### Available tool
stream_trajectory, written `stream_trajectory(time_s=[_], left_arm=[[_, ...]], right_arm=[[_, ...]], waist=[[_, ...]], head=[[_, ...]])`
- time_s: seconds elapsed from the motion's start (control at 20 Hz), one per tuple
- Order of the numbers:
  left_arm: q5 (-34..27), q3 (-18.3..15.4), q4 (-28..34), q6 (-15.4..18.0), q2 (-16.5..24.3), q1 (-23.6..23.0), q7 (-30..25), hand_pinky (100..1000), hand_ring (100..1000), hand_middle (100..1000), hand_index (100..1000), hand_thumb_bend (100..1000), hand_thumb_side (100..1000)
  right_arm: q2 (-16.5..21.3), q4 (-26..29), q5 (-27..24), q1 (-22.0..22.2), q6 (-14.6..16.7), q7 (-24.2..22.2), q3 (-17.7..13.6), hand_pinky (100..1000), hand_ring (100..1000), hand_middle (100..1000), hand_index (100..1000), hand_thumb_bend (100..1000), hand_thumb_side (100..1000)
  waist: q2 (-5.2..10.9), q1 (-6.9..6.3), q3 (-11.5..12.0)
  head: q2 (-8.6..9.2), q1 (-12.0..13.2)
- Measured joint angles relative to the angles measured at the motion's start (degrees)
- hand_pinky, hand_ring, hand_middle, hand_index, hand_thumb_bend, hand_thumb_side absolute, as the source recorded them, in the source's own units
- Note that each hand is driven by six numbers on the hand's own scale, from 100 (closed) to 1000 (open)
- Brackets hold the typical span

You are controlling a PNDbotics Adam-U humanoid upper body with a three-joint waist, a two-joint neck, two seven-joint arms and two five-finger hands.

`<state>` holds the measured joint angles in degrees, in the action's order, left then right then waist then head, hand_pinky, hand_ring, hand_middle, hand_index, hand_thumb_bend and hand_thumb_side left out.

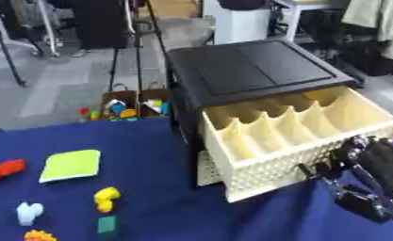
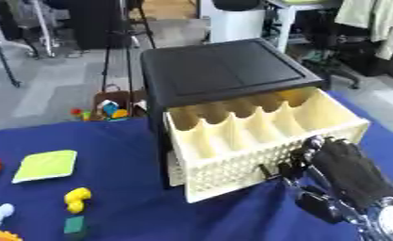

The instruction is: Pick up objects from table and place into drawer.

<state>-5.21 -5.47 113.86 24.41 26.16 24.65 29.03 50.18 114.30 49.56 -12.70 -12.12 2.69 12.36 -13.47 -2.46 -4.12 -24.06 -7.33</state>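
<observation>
A cream drawer (image 1: 294,141) with several divided slots stands pulled out of a black cabinet (image 1: 249,68); its slots look empty. My right hand (image 2: 341,173) comes in from the lower right, its fingers (image 2: 291,167) curled against the drawer's front panel. Small objects lie on the blue cloth at the left: a red piece (image 1: 3,169), a flat lime-green square (image 1: 70,165), a yellow piece (image 1: 107,198), a pale blue-white piece (image 1: 28,212), a green block (image 1: 107,225) and an orange piece (image 1: 38,236) at the bottom edge. My left hand is out of sight.
The blue-covered table (image 1: 158,188) ends just behind the objects. Beyond it on the floor stands a brown box of colourful toys (image 1: 129,107), with tripod legs (image 1: 137,52) and office furniture further back.
</observation>
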Motion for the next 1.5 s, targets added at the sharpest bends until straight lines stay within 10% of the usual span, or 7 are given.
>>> stream_trajectory(time_s=[1.5], left_arm=[[-0.09,0.0,0.0,-0.14,0.0,-0.18,-0.14,688,781,819,857,339,1000]], right_arm=[[-0.36,0.07,-0.85,1.03,-2.77,-0.93,-1.08,300,302,203,243,273,176]], waist=[[0.83,0.07,-0.54]], head=[[-0.53,0.04]])
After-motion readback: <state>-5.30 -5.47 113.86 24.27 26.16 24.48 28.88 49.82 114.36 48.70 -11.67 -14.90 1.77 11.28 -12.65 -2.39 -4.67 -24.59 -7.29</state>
